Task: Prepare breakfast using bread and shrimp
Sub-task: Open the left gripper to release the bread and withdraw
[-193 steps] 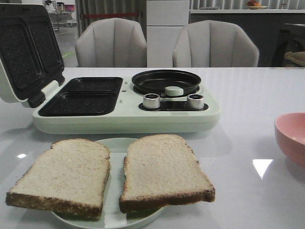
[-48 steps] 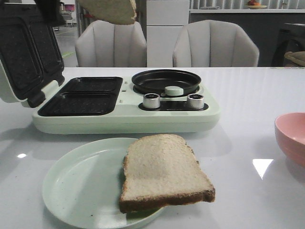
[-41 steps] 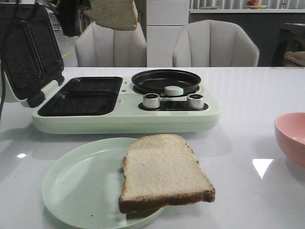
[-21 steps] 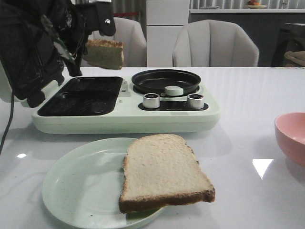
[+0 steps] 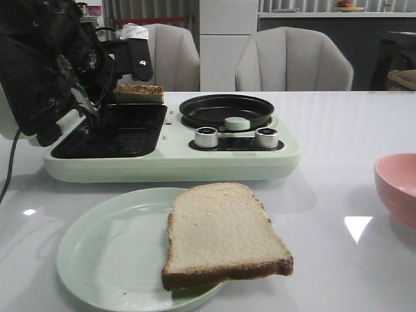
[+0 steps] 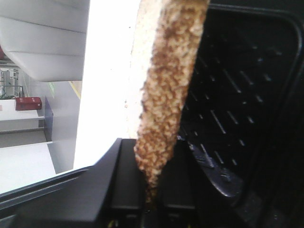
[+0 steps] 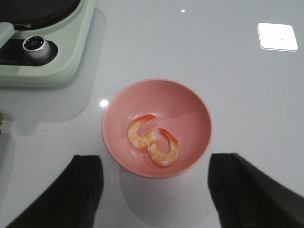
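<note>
Table: smooth, glossy white top with mirror-like reflections. Breakfast maker: pale green smooth plastic-looking body; grill plates matt black, ribbed and dimpled; round pan dark, semi-gloss; two knobs shiny metal. Plate: pale green, smooth, satin. Bread: porous matt crumb, rough brown crust. Bowl: pink, smooth, matt. Shrimp: glossy orange-white. Chairs: grey upholstery, matt.

Home dining area: 2 padded chairs, white table, breakfast maker.
</note>
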### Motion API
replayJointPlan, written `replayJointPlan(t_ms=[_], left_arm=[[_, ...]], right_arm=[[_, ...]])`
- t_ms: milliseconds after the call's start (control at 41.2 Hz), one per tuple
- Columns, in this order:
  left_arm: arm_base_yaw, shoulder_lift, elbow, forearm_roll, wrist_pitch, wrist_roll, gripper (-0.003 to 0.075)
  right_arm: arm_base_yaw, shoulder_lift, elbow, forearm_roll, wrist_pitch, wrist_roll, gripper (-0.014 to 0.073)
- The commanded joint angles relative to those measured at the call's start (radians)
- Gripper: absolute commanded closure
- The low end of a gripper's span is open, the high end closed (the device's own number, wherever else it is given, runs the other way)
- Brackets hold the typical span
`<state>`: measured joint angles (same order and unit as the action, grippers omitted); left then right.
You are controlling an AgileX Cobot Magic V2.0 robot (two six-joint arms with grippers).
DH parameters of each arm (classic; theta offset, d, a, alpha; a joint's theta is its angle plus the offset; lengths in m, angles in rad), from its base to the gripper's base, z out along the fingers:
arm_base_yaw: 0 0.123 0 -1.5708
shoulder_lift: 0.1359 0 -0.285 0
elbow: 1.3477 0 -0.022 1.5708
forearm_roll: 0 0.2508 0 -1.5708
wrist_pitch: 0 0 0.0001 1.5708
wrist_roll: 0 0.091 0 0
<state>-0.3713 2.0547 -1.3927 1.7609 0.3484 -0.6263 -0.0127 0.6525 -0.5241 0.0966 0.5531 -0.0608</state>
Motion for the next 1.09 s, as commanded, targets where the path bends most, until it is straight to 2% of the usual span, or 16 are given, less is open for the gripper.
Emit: replayJointPlan(t_ms=[0, 122, 170, 243, 559, 680, 826, 899, 996, 1069], left_arm=[[0.007, -0.057, -0.014, 0.018, 0.024, -0.014, 0.0487], [0.011, -0.057, -0.003, 0.018, 0.024, -0.014, 0.0296], [0.011, -0.057, 0.001, 0.018, 0.024, -0.014, 0.0241], [0.011, -0.06, 0.003, 0.018, 0.024, -0.014, 0.0202], [0.005, -0.154, 0.038, 0.018, 0.012, -0.145, 0.02], [-0.014, -0.235, 0.093, 0.018, -0.057, -0.26, 0.0202], [-0.069, -0.337, 0.183, 0.018, -0.074, -0.267, 0.0202], [-0.116, -0.393, 0.237, 0.018, -0.031, -0.28, 0.0202], [-0.2, -0.469, 0.312, 0.016, 0.11, -0.283, 0.0202], [-0.285, -0.533, 0.352, -0.075, 0.245, -0.283, 0.0202]], right_arm=[[-0.006, 0.003, -0.037, 0.002, -0.072, -0.001, 0.0022], [-0.006, 0.003, -0.037, 0.002, -0.072, -0.001, 0.0022], [-0.006, 0.003, -0.037, 0.002, -0.072, -0.001, 0.0022], [-0.006, 0.003, -0.037, 0.002, -0.072, -0.001, 0.0022], [-0.006, 0.003, -0.037, 0.002, -0.072, -0.001, 0.0022], [-0.006, 0.003, -0.037, 0.002, -0.072, -0.001, 0.0022], [-0.006, 0.003, -0.037, 0.002, -0.072, -0.001, 0.0022], [-0.006, 0.003, -0.037, 0.002, -0.072, -0.001, 0.0022], [-0.006, 0.003, -0.037, 0.002, -0.072, -0.001, 0.0022], [-0.006, 0.003, -0.037, 0.002, -0.072, -0.001, 0.0022]])
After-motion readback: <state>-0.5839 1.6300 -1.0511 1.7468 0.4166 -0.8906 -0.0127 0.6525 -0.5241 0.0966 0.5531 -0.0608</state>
